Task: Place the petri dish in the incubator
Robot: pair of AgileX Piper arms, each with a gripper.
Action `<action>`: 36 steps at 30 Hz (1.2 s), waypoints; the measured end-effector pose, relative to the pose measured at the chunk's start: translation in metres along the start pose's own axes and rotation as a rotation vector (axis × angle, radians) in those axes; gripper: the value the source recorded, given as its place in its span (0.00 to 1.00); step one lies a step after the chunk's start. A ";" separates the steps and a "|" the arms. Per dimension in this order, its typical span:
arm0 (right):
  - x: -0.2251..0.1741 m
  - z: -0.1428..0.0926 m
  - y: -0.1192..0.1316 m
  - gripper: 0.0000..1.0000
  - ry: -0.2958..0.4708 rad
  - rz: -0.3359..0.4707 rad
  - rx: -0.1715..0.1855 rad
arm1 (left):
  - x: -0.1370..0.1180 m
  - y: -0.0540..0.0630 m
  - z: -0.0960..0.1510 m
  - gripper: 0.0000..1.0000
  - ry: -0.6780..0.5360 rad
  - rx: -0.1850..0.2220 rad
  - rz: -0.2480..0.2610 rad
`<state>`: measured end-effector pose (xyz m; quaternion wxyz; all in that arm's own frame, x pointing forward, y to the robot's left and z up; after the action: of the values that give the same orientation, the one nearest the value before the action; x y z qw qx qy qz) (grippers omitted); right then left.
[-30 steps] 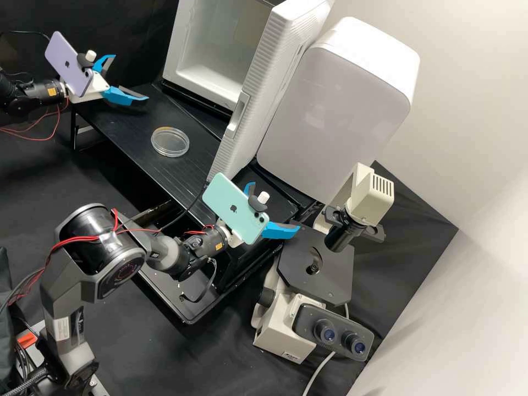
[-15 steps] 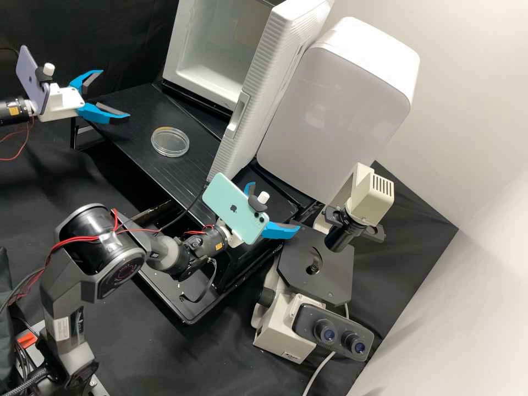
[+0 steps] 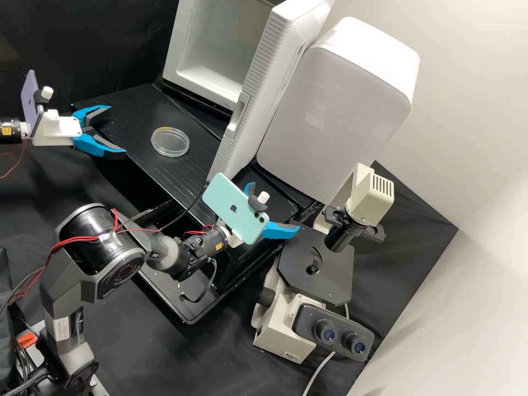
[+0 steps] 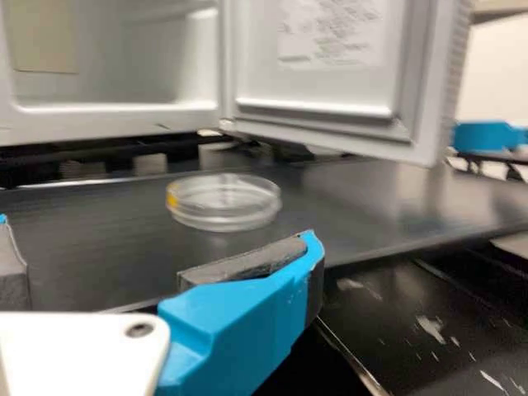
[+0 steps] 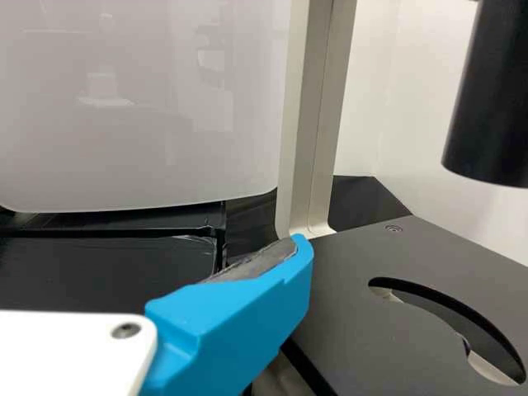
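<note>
light: bright, even | shadows: soft on white wall (image 3: 467,137) | glare: pale sheen on bench (image 4: 396,206)

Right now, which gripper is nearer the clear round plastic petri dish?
Left. The left gripper is at the black shelf's edge, facing the dish; the right gripper is over at the black microscope stage.

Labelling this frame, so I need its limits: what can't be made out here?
Petri dish: contents blurred in the left wrist view.
Incubator: chamber top cut by the high view's edge, one side hidden by its door.
Right tool: one finger partly behind its phone, high view.
</note>
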<state>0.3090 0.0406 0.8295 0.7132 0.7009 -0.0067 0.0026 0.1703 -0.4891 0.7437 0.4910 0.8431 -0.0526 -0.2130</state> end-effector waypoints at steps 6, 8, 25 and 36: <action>0.000 0.000 0.000 1.00 0.000 0.000 0.000 | 0.009 -0.004 0.007 1.00 -0.015 0.015 -0.017; 0.000 0.000 0.000 1.00 0.000 0.000 0.000 | 0.013 -0.005 0.006 1.00 -0.004 0.011 -0.023; 0.000 0.000 0.000 1.00 0.000 0.000 0.000 | 0.045 0.018 -0.001 1.00 0.040 -0.006 0.085; 0.000 0.000 0.000 1.00 0.000 0.000 0.000 | 0.070 0.014 0.009 1.00 0.044 0.002 0.046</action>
<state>0.3090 0.0406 0.8295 0.7132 0.7009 -0.0067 0.0026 0.2315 -0.5244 0.7306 0.4958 0.8467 -0.0614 -0.1831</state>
